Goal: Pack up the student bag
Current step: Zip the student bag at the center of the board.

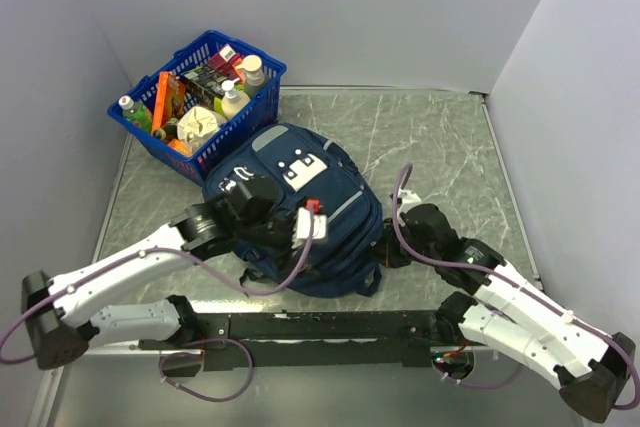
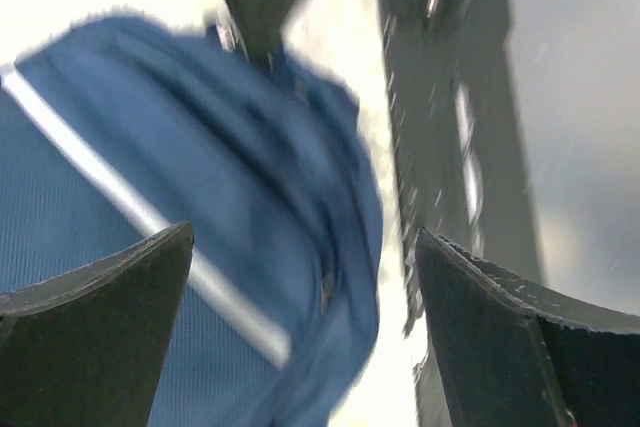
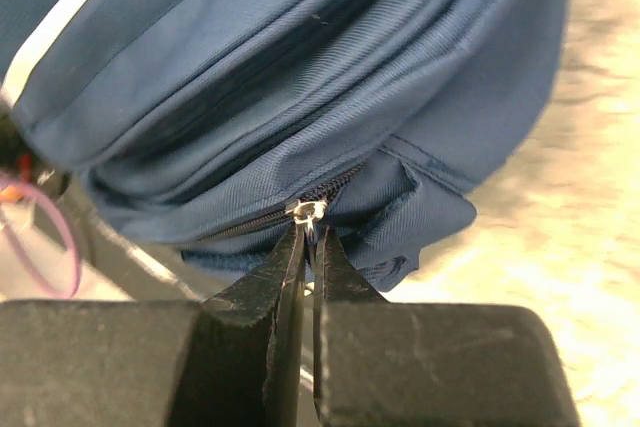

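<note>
Setting: a grey marbled table (image 1: 440,137) boxed in by plain pale walls, the arm bases along the bottom edge of the overhead view.
Student bag: the student bag (image 1: 340,237) lies flat at the centre of the table, front panel up, just below a blue basket (image 1: 240,132) of bottles and packets in the upper left.
Right gripper: the right gripper (image 3: 308,247) is at the bag's right edge, lower right of centre overhead. Its fingers are pressed together and pinch the small metal zip pull (image 3: 307,212) at their very tips.
Zip: the teeth (image 3: 255,222) run left from the pull and look closed; a folded fabric tab sits just right of it.
Left gripper: the left gripper (image 2: 305,235) hovers over the bag's lower half, fingers spread wide, gripping nothing. Its wrist view is blurred.
Step in hand: probably opening the bag before anything goes in.
Risk, slip: the pull is held only by the fingertips, so a tug off the line of the zip could pop it free.
Risk, drag: nothing pins the bag down, so the soft bag may slide or bunch with the pull instead of unzipping.
Risk, snag: the loose folds beside the slider could catch in it and jam the zip.
</note>
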Available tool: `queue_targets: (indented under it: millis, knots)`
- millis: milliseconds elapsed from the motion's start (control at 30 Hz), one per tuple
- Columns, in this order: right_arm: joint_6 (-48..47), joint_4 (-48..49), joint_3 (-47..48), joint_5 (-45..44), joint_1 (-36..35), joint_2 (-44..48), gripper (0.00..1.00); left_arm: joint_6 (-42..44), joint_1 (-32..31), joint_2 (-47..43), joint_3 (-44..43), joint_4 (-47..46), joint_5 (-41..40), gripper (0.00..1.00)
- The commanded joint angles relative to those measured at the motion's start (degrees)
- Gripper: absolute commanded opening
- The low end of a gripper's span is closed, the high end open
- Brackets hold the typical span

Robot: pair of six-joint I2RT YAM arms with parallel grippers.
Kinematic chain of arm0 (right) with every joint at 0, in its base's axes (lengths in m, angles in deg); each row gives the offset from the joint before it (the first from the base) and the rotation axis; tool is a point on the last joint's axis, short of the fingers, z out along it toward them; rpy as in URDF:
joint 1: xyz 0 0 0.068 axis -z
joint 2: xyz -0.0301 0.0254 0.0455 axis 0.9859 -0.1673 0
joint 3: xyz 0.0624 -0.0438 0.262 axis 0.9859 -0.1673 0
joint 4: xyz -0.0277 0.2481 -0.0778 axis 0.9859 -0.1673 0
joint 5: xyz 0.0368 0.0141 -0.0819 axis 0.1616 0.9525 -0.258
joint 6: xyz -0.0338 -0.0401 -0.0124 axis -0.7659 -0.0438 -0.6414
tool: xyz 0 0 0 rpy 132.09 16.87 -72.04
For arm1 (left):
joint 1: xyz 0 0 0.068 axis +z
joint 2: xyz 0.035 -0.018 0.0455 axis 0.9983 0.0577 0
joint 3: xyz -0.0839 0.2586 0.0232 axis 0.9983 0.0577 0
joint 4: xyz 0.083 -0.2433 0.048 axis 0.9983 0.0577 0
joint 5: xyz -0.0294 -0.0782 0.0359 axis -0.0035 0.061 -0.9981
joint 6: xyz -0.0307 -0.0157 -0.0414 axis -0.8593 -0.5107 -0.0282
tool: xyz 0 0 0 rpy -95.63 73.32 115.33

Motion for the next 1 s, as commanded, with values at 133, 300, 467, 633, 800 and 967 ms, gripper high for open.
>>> queue_targets:
  millis: [133, 300, 467, 633, 800, 967]
  knots:
    - [4.3, 3.3, -1.3, 2.3, -2.7, 6.7, 0.00, -15.6, -8.9, 11.5, -3.8, -13.6, -2.8, 0.92]
    - [4.4, 4.3, -0.3, 4.1, -2.9, 7.0, 0.00, -17.1, -11.4, 14.5, -4.2, -16.7, -5.0, 0.91]
    - [3.0, 5.1, 2.2, 6.5, -3.8, 5.1, 0.00, -16.3, -12.9, 17.4, -2.6, -18.7, -16.6, 0.88]
    - [3.1, 5.7, 2.5, 7.4, -5.3, 5.2, 0.00, -17.4, -12.9, 18.8, -2.2, -19.0, -24.2, 0.86]
    - [3.4, 4.9, 3.2, 7.2, -6.4, 5.7, 0.00, -17.3, -13.0, 20.3, -1.7, -20.1, -23.3, 0.62]
    - [2.9, 1.9, 5.5, 5.9, -6.4, 6.9, 0.00, -17.0, -13.6, 20.3, -1.5, -19.7, -19.9, 0.26]
